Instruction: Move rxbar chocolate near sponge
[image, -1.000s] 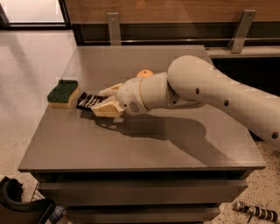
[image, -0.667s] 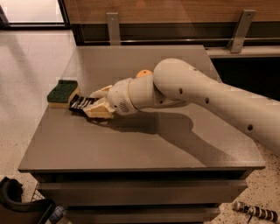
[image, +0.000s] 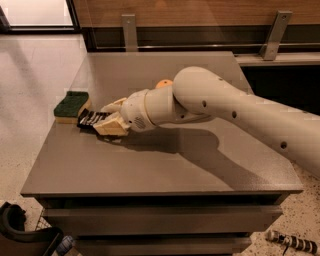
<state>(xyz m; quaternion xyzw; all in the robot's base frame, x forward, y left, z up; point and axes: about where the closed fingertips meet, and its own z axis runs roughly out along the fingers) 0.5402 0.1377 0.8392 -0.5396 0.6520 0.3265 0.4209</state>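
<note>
The rxbar chocolate (image: 90, 119) is a flat black bar with pale lettering. It lies low at the table's left side, right beside the sponge (image: 71, 105), which has a dark green top and pale yellow base. My gripper (image: 107, 118) reaches in from the right, and its cream fingers (image: 111, 126) are opening at the bar's right end. An orange (image: 163, 83) peeks out behind my arm.
The grey table (image: 160, 165) has its left edge close to the sponge. My white arm crosses the table from the right. A dark object sits on the floor at bottom left, and a striped object lies on the floor at bottom right.
My gripper has carried the bar a little further left, so it now sits beside the sponge. The sponge has not moved.
</note>
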